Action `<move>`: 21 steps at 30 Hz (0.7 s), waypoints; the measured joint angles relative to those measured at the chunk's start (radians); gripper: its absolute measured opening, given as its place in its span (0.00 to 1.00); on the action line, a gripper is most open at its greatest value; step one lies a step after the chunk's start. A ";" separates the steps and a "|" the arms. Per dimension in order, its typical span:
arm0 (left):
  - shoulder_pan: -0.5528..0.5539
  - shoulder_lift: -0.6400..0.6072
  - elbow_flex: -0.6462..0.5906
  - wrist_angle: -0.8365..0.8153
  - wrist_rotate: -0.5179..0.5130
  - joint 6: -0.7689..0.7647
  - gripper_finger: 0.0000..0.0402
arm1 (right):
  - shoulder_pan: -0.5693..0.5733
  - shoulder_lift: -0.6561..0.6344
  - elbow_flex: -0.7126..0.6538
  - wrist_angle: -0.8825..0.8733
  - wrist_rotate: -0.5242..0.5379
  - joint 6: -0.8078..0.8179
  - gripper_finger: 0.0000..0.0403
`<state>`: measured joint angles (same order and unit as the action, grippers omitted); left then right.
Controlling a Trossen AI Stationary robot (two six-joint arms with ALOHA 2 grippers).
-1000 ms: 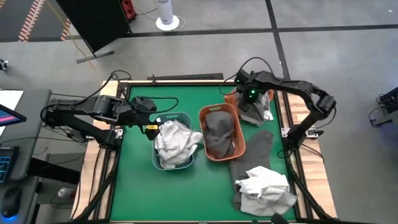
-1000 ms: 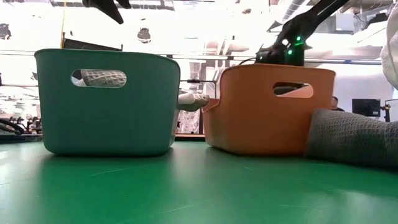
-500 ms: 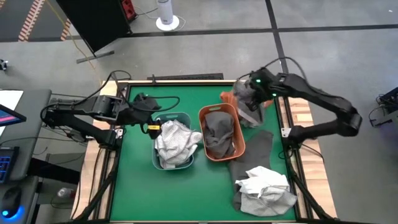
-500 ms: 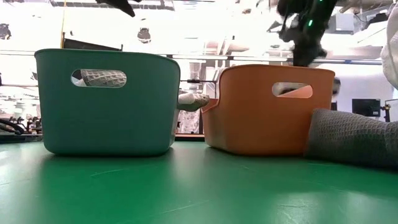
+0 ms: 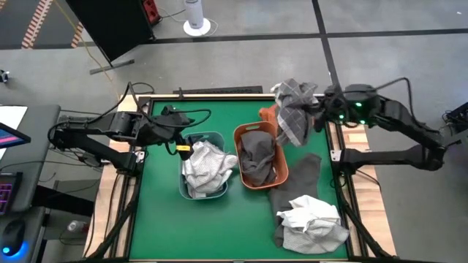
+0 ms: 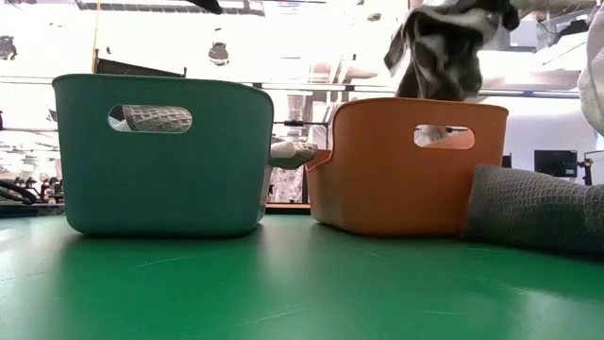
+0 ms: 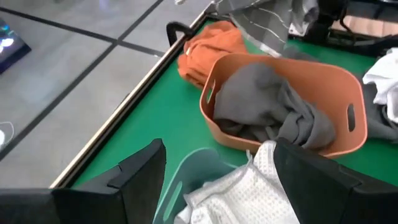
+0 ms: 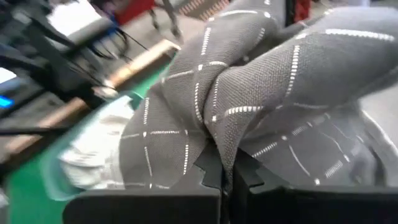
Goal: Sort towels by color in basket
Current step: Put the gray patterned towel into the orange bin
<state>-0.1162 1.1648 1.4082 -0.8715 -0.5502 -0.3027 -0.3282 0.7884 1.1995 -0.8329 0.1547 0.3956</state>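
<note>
Overhead, the right gripper (image 5: 322, 111) is clamped on a grey towel with thin white check lines (image 5: 292, 109), which hangs in the air at about 1 o'clock from the orange plastic basket (image 5: 272, 176), over the table's far right edge. That basket holds a dark grey towel (image 5: 257, 155). A crumpled rust-orange towel (image 5: 269, 115) lies on the green table (image 5: 161, 219) just beyond it. At the basket's 9 o'clock, the teal plastic basket (image 5: 217, 138) holds a white towel (image 5: 206, 166). The left gripper (image 5: 178, 137), jaws wide and empty, hovers by the teal basket's far left corner. At 5 o'clock on the table, another white towel (image 5: 311, 219) sits on a flat grey towel (image 5: 301, 175).

Low view: checked towel dangles above the orange basket's rim.

Left wrist view: fingers (image 7: 134, 174) spread wide, nothing between; both baskets ahead.

Right wrist view: checked cloth pinched tight between the jaws.
</note>
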 joint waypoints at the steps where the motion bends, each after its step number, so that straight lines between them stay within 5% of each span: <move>1: 0.000 0.000 0.000 0.004 0.000 -0.001 0.71 | 0.011 -0.018 0.000 0.010 0.000 0.012 0.06; 12: 0.000 0.000 0.000 0.003 0.000 -0.013 0.71 | 0.104 -0.108 0.000 -0.162 0.005 0.205 0.06; 21: 0.006 0.000 0.000 0.018 0.001 0.002 0.71 | 0.095 0.030 0.000 -0.571 0.023 0.201 0.08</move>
<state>-0.1098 1.1652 1.4082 -0.8534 -0.5493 -0.3010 -0.2332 0.8189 1.1995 -1.4034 0.1772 0.5968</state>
